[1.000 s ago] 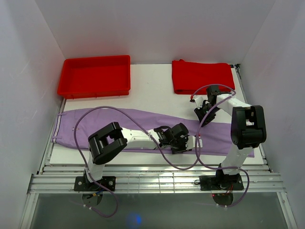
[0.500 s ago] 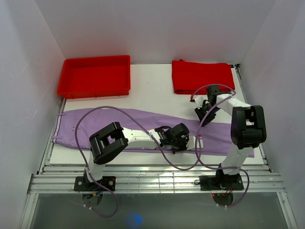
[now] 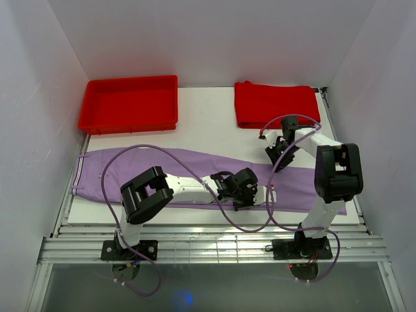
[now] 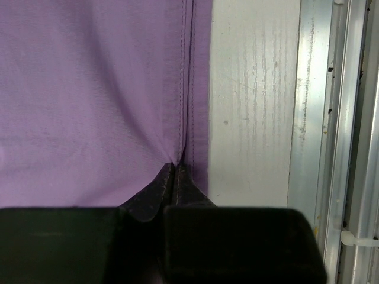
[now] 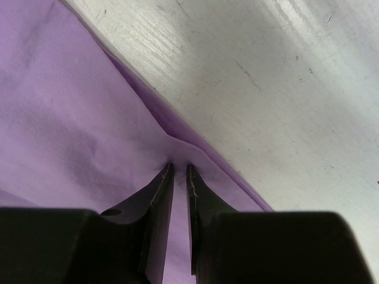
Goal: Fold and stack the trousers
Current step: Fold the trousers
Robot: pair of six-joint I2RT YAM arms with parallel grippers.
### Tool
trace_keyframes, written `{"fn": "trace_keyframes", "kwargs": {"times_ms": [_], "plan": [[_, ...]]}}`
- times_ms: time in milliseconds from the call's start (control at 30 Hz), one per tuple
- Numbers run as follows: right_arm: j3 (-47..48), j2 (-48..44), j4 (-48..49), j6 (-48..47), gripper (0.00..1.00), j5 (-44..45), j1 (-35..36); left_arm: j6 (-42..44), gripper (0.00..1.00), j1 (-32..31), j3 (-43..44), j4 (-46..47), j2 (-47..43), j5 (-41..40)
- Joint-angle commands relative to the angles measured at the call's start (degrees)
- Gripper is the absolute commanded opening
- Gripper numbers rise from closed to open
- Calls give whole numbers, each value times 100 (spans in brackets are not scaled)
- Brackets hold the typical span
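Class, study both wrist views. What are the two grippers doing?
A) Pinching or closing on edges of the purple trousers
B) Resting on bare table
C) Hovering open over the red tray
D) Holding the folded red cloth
A: the left gripper is shut on the seamed near edge of the trousers, and the right gripper is still closing at their far edge.

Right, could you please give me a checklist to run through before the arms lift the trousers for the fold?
1. Left jaws shut on the near-edge seam of the trousers: ok.
2. Right jaws pinching the far edge: not ok, still closing.
3. Both fabric layers caught in the left pinch: cannot tell.
4. Visible length of trousers lying flat on the table: ok.
5. Purple cable crossing over the trousers, a possible snag: not ok.
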Motion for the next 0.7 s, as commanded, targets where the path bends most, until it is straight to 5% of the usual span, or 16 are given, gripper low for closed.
{"fn": "trace_keyframes", "kwargs": {"times_ms": [0, 667], "plan": [[-456, 654, 284, -77, 21, 356, 20, -42, 6, -65, 5, -145, -331, 196], [-448, 768, 328, -33, 8, 637, 20, -244, 0, -127, 84, -400, -551, 794]]}}
